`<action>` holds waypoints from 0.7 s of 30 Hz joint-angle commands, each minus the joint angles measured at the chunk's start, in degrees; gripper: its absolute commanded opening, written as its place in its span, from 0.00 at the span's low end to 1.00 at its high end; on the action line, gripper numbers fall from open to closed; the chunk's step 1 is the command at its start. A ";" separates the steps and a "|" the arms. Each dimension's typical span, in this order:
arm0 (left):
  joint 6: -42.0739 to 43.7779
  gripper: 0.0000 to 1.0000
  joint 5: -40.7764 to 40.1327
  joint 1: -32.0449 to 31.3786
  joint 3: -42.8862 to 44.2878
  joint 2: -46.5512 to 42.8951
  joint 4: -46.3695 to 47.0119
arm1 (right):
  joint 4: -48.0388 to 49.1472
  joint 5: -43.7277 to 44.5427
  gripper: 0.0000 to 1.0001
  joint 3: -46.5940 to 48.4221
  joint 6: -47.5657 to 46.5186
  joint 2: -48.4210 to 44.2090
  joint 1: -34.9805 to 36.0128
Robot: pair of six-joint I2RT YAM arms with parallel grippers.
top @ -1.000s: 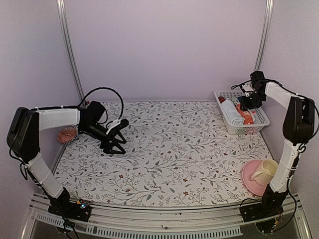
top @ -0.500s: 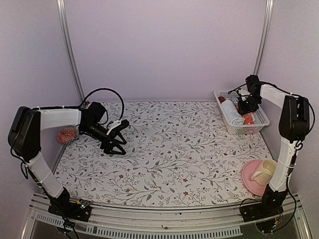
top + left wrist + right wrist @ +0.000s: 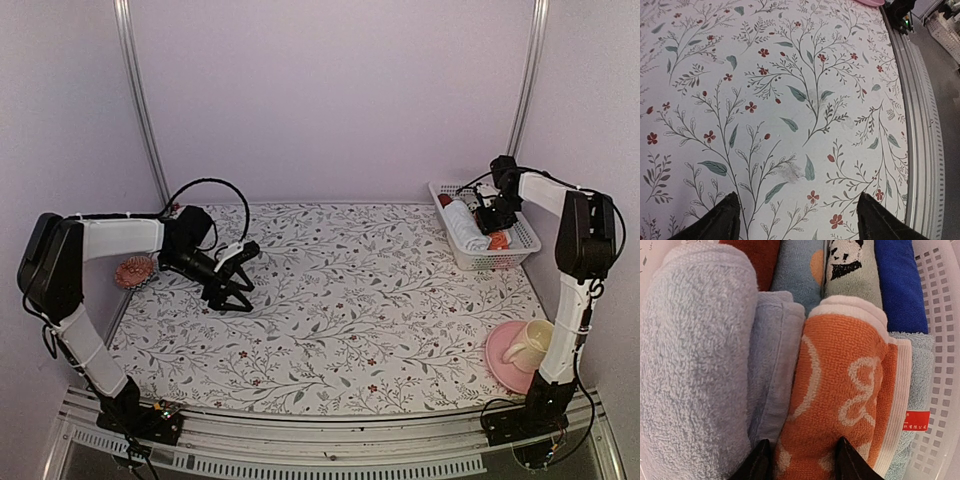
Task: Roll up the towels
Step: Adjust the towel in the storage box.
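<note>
Just between fingertips of right end effector (image 3: pixel 802 462), orange towel (image 3: pixel 840 380).

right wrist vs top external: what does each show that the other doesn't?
Right wrist only: right gripper straddling the orange towel, with a dark blue towel and a panda print packed behind it. Top external only: left gripper open over the floral table, cup on pink plate. Both: white basket, orange towel, light blue towel.

One basket (image 3: pixel 500 262), one cup (image 3: pixel 535 340), one plate (image 3: pixel 499 366), several towels (image 3: pixel 695 365).
</note>
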 commanded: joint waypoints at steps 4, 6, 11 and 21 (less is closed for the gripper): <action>-0.27 0.81 0.33 0.76 -0.50 1.05 0.72 | -0.94 -1.51 0.45 0.14 -0.43 2.04 -2.17; -0.28 0.81 0.34 0.77 -0.42 1.14 0.72 | -0.90 -2.37 0.44 -0.34 -0.46 2.11 -2.97; -0.45 0.81 0.33 0.69 -0.45 1.22 0.72 | -0.40 -6.58 0.37 -0.96 -0.55 2.13 -5.13; -0.62 0.80 0.24 0.69 -0.47 1.02 0.72 | 0.32 -18.73 0.18 -1.83 -0.24 1.90 -9.04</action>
